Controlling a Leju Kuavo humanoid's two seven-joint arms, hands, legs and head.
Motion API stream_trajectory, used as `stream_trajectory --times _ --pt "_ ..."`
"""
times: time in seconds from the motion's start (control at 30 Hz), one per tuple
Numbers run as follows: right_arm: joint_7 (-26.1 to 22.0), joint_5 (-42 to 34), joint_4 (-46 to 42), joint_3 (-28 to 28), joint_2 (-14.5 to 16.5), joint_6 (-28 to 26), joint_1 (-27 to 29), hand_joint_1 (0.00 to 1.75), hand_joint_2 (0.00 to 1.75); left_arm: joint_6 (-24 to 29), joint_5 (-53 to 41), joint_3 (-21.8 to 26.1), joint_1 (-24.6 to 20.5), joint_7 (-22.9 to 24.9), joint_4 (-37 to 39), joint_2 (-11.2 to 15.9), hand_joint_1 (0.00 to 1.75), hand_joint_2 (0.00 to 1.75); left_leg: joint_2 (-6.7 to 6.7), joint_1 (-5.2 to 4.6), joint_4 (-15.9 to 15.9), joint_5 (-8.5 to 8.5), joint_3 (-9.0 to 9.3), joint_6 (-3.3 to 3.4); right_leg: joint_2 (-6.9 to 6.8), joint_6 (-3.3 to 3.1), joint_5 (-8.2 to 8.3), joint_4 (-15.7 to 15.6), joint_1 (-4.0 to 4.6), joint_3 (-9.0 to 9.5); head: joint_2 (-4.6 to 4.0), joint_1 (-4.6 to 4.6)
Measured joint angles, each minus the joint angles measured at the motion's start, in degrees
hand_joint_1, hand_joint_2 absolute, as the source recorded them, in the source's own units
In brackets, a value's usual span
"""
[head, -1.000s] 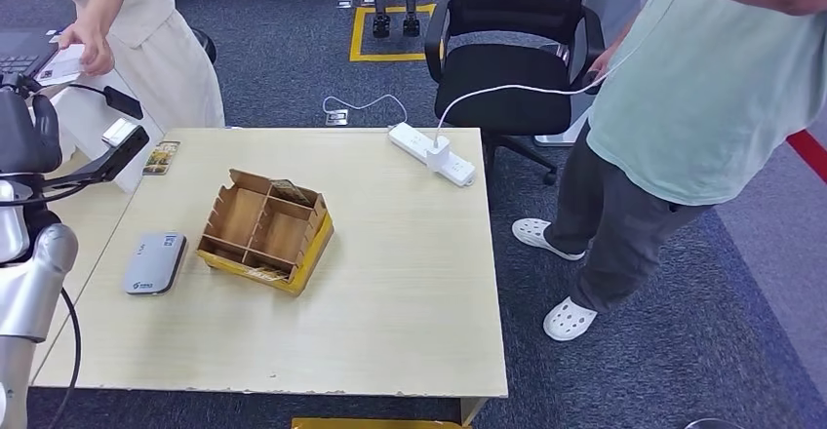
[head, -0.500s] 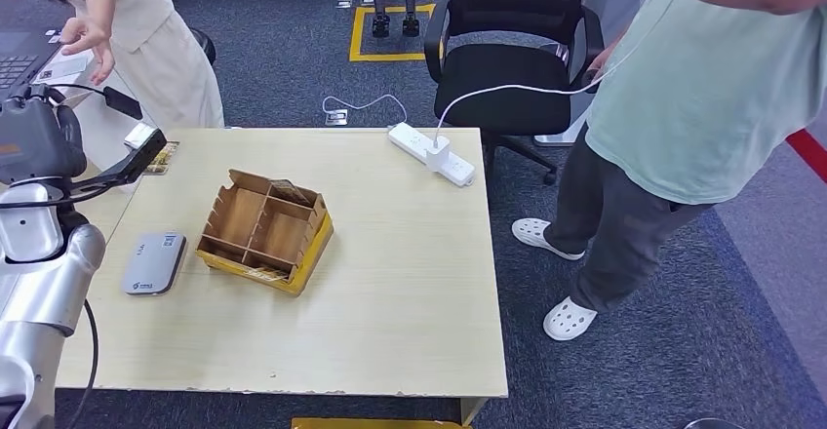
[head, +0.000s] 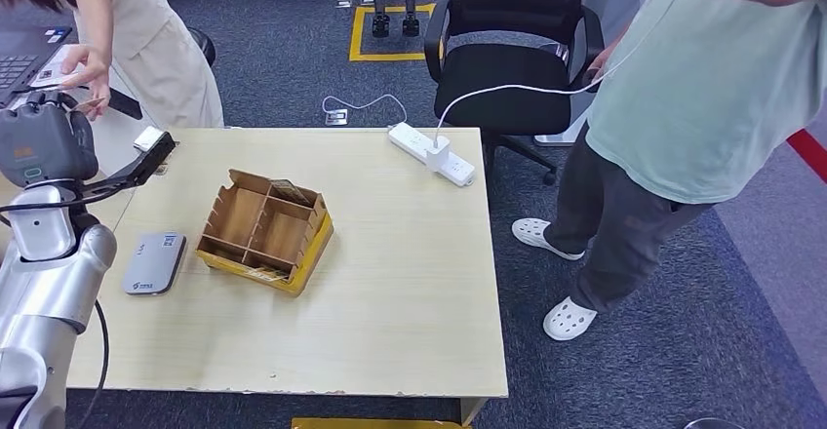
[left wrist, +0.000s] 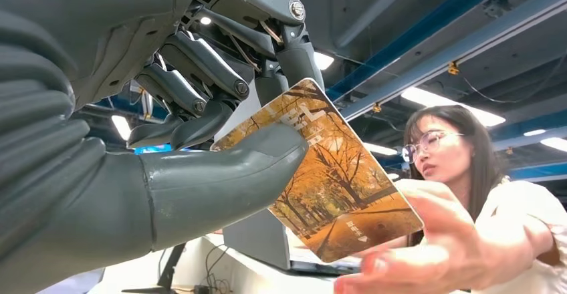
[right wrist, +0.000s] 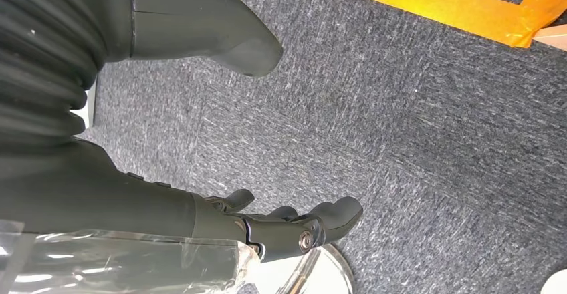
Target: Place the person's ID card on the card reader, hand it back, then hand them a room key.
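My left hand [left wrist: 200, 127] pinches a card with an autumn-tree picture [left wrist: 334, 180] between thumb and fingers. A person's open hand [left wrist: 428, 254] reaches up to the card's far end, fingertips at its edge. In the head view my left hand [head: 44, 141] is raised at the table's far left corner, close to the person [head: 146, 29] standing there, whose hand [head: 83, 63] is just above it. The grey card reader [head: 154, 262] lies on the table's left side. My right hand [right wrist: 287, 230] hangs over dark carpet, fingers apart, holding nothing.
A brown compartment box [head: 265, 231] with cards in it stands mid-table [head: 390, 283]. A white power strip [head: 431, 154] lies at the far edge. A second person [head: 683, 127] stands right of the table, beside a black office chair [head: 512, 68].
My left arm has moved down a little with the card. The person's hand has come down from the side desk toward my hand.
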Motion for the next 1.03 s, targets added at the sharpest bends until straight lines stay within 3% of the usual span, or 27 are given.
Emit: stream_trajectory --times 0.3,0.43,0.73,0.9,1.03 --pt "0.0 -0.17 -0.05 0.02 0.01 -0.01 -0.02 0.0 1.75 0.13 0.08 0.09 -1.81 -0.07 1.42 -0.36 1.73 1.75 0.0 0.0 0.0 0.01 -0.01 -0.01 0.0 0.0 0.01 0.0 0.0 0.0 0.0 0.0" --pt "0.08 -0.17 -0.05 0.02 0.02 -0.01 0.04 0.0 1.75 0.26 0.17 0.1 -1.98 -0.08 1.75 -0.45 0.04 1.75 0.04 0.0 0.0 0.01 -0.01 -0.02 0.04 0.0 0.01 0.0 0.0 -0.01 0.0 0.01" --pt "0.17 -0.11 -0.05 0.02 0.05 -0.03 0.03 0.0 1.75 0.67 1.25 0.28 -1.97 -1.4 1.89 -0.53 0.0 1.75 0.0 0.0 0.0 0.01 -0.03 -0.02 0.02 0.01 0.01 0.0 0.0 -0.01 0.0 0.01" --pt "0.17 -0.45 -0.05 0.02 0.05 0.01 0.04 0.0 1.75 -3.52 2.83 0.32 -1.92 -2.08 2.17 0.21 0.0 1.75 0.01 0.02 0.0 0.02 -0.04 -0.03 0.02 -0.01 0.05 0.01 0.0 -0.01 0.0 0.01" --pt "0.17 -0.67 -0.05 0.01 0.05 0.03 0.06 0.0 1.75 -6.41 4.03 0.58 -1.55 -1.52 3.77 2.28 0.0 1.75 0.1 0.04 -0.02 0.03 -0.04 -0.04 0.1 -0.03 0.06 0.02 0.0 -0.02 0.0 0.0"
